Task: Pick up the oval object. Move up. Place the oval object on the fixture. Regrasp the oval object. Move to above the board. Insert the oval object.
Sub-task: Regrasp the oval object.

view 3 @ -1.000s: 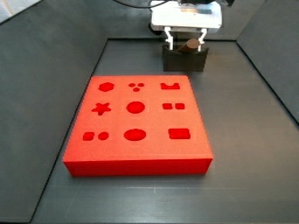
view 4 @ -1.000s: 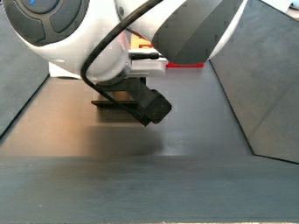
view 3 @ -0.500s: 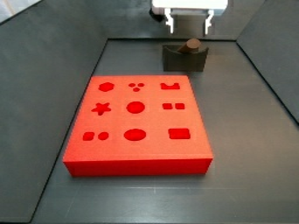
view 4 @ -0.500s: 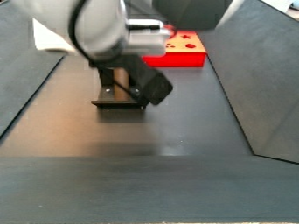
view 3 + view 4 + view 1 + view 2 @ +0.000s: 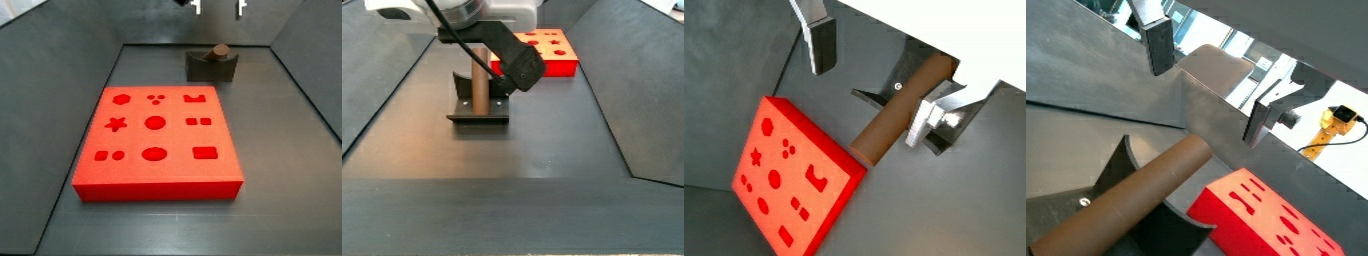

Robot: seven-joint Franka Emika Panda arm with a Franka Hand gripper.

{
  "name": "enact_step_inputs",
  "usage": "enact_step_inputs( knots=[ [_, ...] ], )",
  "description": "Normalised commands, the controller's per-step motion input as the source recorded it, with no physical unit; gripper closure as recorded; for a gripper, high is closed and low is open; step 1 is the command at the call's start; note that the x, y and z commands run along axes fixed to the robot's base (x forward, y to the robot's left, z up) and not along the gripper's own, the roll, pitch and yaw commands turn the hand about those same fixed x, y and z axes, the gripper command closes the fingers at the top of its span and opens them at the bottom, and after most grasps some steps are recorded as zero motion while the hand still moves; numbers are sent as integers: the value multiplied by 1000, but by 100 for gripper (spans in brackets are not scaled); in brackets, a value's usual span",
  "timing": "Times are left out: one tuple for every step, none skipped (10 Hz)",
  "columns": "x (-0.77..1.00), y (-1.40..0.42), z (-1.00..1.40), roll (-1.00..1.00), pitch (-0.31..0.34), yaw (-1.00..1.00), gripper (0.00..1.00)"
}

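Peg: the oval object is a short brown rod with a rounded end; in both wrist views it shows as a smooth tan-brown cylinder.
Peg place: it lies tilted in the fixture, across the block's notch; in a side view its whole length shows against the fixture's upright.
Fixture: a dark L-shaped bracket on a base plate, resting on the dark table beyond the board's far edge.
Gripper: the gripper hangs straight above the fixture, well clear of the peg; only its two fingertips show at the top edge of that side view.
Jaws: spread apart and empty; in both wrist views the silver fingers stand above the peg with open gap to it, touching nothing.
Arm: in a side view a black wrist-mounted block hangs in front of the fixture's upper part and partly hides it.
Board: a large red-orange slab lies flat on the table near the fixture, with circles, a star, squares, a rectangle and an oval cut in its top.
Table: dark grey, walled on the sides.
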Motion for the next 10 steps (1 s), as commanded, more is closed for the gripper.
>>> enact_step_inputs(
  knots=[
    [-1000,1,-21,-8,-32,11,0],
    [-1000,0,14,13,-63,-8,0],
    [-1000,-3,10,33,-66,-8,0],
    [-1000,-6,9,65,-71,2,0],
    [-1000,-9,14,81,-75,7,0],
    [-1000,-15,19,107,-81,14,0],
    [-1000,-18,22,119,-87,20,0],
    [-901,-21,22,129,-88,26,0],
    [-821,-21,23,131,-84,30,0],
    [-514,-1000,-660,1000,-7,-897,0]
  ],
)
